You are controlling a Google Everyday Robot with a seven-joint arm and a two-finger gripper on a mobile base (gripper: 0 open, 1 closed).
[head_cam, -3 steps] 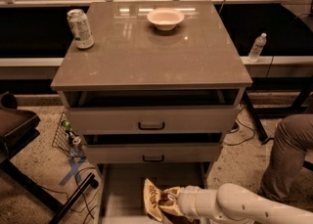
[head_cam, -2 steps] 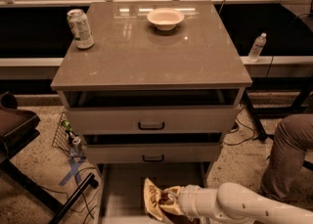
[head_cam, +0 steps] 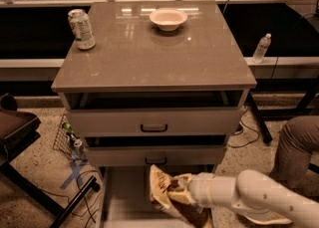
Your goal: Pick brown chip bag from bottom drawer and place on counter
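Observation:
The brown chip bag (head_cam: pixel 162 188), dark brown with a tan top panel and dark lettering on it, stands tilted above the pulled-out bottom drawer (head_cam: pixel 124 197) at the bottom of the camera view. My gripper (head_cam: pixel 180 195) reaches in from the lower right on a white arm and is shut on the bag's right side. The bag is lifted a little over the drawer's pale floor, just under the middle drawer's front. The counter (head_cam: pixel 154 55) is the glossy grey-brown cabinet top above.
A green-white soda can (head_cam: pixel 81 29) stands at the counter's left rear and a pale bowl (head_cam: pixel 168 18) at its rear middle. The two upper drawers (head_cam: pixel 154 121) are slightly open. A water bottle (head_cam: pixel 261 48) is at right; a person's leg (head_cam: pixel 296 147), cables and chair legs are on the floor.
The bag has risen in my gripper; the arm has moved up with it.

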